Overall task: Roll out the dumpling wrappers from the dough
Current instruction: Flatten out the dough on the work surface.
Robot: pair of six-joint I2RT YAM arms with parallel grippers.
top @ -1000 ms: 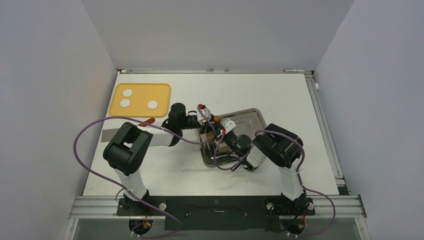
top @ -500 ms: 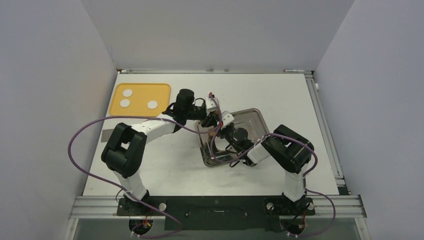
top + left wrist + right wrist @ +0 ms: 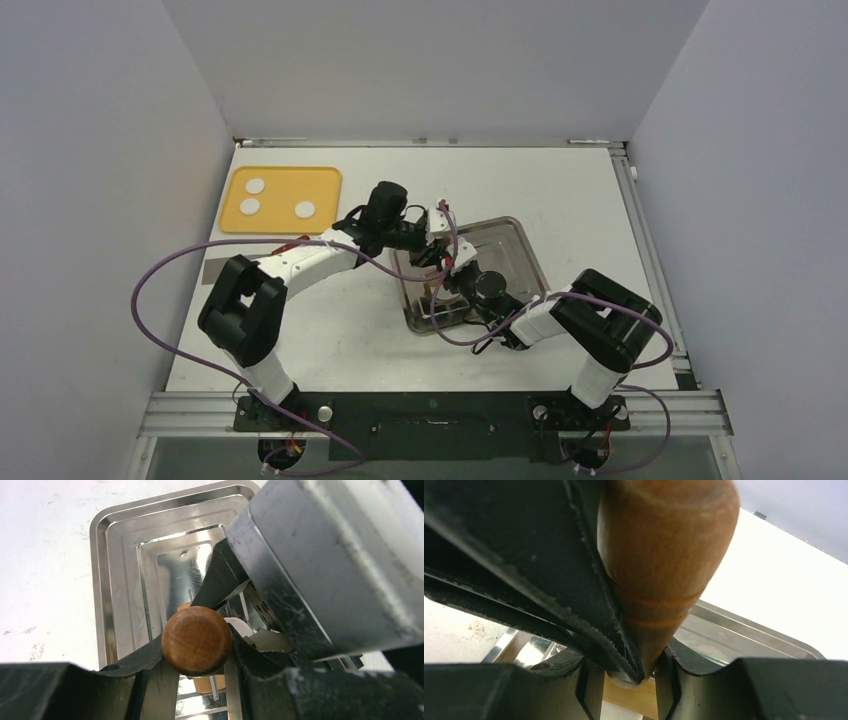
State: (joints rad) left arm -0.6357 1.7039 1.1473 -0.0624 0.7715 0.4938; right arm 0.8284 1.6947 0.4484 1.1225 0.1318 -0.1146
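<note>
- While our left hand [image 3: 432,232] clamps one handle of the rolling pin [image 3: 196,640], our right hand [image 3: 452,268] grips the same handle, over the metal tray [image 3: 520,250].
- We see the dough [image 3: 305,209] on the yellow tray [image 3: 280,188], at the counter's [image 3: 600,200] far-left corner.

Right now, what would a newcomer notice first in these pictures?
The left tool and right tool meet over the metal tray at mid-table, both clamped on the same handle of one wooden rolling pin. At the far left, three white dough lumps sit on a yellow tray.
</note>
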